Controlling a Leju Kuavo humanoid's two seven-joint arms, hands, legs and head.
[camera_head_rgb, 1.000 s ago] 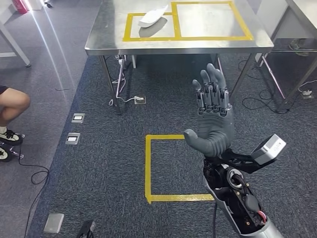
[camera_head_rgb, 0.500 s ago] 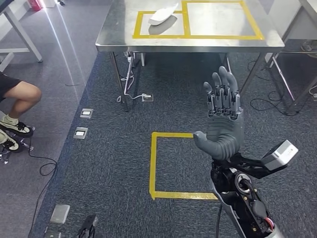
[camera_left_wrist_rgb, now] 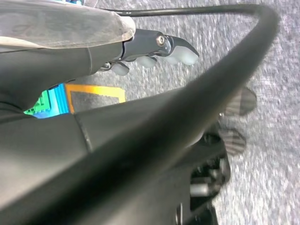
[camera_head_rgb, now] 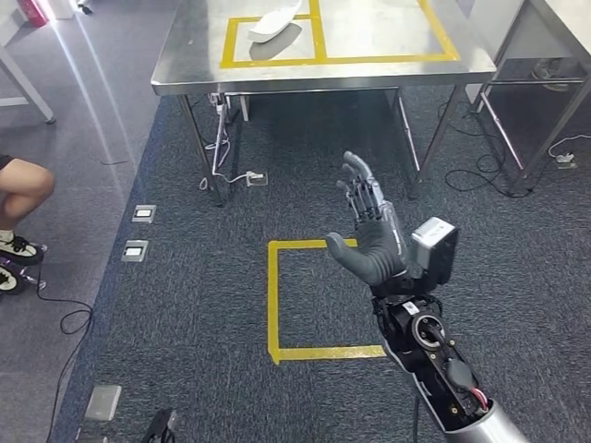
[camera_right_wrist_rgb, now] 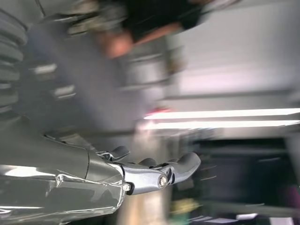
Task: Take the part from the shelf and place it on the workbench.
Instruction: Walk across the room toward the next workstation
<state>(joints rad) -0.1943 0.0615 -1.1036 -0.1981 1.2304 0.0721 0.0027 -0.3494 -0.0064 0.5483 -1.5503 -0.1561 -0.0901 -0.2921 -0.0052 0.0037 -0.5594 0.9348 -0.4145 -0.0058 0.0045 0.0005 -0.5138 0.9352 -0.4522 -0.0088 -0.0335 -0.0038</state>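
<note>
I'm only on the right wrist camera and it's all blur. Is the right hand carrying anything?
Observer: No. In the head view the right hand is raised, fingers spread, with nothing in it.
Operator: Where's the part, then?
Observer: The white part lies on the steel workbench ahead, inside the left yellow taped rectangle.
Operator: Anyone nearby?
Observer: Yes, a person's leg shows at the far left, well away from the hand.
</note>
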